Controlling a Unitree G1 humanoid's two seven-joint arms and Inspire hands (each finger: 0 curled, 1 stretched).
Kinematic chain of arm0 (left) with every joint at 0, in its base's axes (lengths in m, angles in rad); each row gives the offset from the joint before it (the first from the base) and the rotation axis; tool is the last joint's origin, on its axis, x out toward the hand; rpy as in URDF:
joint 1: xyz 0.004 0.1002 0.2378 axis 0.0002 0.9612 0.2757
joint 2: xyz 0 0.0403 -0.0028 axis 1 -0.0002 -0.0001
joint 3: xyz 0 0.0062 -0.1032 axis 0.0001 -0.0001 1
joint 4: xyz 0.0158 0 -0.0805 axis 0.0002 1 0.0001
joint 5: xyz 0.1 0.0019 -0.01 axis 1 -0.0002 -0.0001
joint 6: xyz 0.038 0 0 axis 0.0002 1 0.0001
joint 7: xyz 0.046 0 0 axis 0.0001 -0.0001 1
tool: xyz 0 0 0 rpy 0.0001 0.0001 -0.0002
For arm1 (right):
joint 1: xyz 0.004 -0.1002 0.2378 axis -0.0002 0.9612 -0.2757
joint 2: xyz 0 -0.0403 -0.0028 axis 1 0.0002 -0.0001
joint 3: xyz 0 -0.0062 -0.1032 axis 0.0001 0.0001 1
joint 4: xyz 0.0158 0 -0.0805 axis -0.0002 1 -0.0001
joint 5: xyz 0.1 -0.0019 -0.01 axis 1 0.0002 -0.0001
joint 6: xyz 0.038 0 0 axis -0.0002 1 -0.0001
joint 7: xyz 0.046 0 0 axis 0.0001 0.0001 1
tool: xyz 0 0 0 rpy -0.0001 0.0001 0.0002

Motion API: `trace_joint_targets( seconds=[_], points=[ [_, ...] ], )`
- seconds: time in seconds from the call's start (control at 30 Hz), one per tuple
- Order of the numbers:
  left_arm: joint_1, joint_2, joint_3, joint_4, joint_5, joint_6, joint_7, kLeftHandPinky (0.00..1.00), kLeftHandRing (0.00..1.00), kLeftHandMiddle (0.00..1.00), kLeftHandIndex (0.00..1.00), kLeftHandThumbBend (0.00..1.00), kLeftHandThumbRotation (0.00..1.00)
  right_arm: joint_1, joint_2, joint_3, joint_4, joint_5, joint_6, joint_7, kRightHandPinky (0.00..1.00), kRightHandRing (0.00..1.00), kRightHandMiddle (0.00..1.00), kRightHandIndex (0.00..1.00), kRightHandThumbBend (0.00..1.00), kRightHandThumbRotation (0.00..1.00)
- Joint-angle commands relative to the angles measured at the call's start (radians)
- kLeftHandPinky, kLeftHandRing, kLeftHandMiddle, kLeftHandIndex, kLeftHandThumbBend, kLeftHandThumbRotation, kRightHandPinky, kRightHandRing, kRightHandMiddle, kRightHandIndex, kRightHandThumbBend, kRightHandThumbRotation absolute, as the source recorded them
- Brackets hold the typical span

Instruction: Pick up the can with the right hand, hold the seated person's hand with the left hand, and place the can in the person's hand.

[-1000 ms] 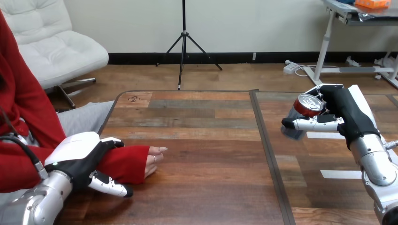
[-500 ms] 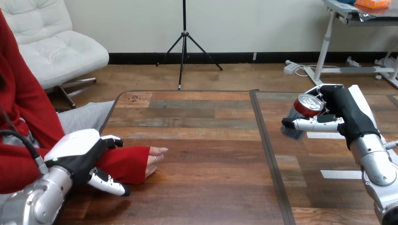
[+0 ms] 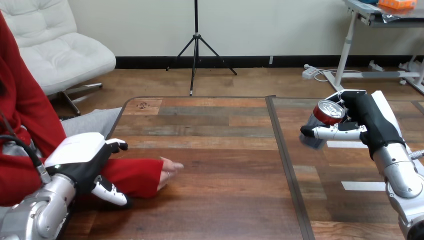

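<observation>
holding: can [image 3: 324, 116], within your right hand [image 3: 367, 122], fingers curled, ready for delivery; left hand open over person's forearm [image 3: 137, 175], not holding it.

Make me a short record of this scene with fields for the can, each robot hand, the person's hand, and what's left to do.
can: red, tilted, at the table's right side
right hand: curled round the can
left hand: open over the person's forearm, by the red sleeve
person's hand: on the table at left, holding nothing
separation: can and person's hand far apart
left to do: place can in the person's hand
</observation>
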Motion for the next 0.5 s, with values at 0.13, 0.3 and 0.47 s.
trace_joint_targets(
  seconds=[0.13,0.3,0.47],
  points=[
    [-0.032,-0.001,-0.016,-0.017,0.031,0.023,0.076,0.79,0.83,0.84,0.84,1.0,0.1,-0.059,0.0,-0.029,-0.05,0.032,-0.011,-0.008,0.27,0.31,0.38,0.44,0.88,0.0],
    [-0.034,-0.003,-0.027,-0.005,0.043,0.029,0.105,0.79,0.83,0.84,0.83,0.99,0.07,-0.059,0.001,-0.031,-0.048,0.039,-0.017,-0.004,0.27,0.31,0.38,0.44,0.88,0.0],
    [-0.037,-0.004,-0.04,0.005,0.051,0.035,0.131,0.78,0.81,0.82,0.82,0.97,0.04,-0.058,0.001,-0.031,-0.048,0.046,-0.017,0.0,0.26,0.3,0.37,0.44,0.88,0.0]
  ],
)
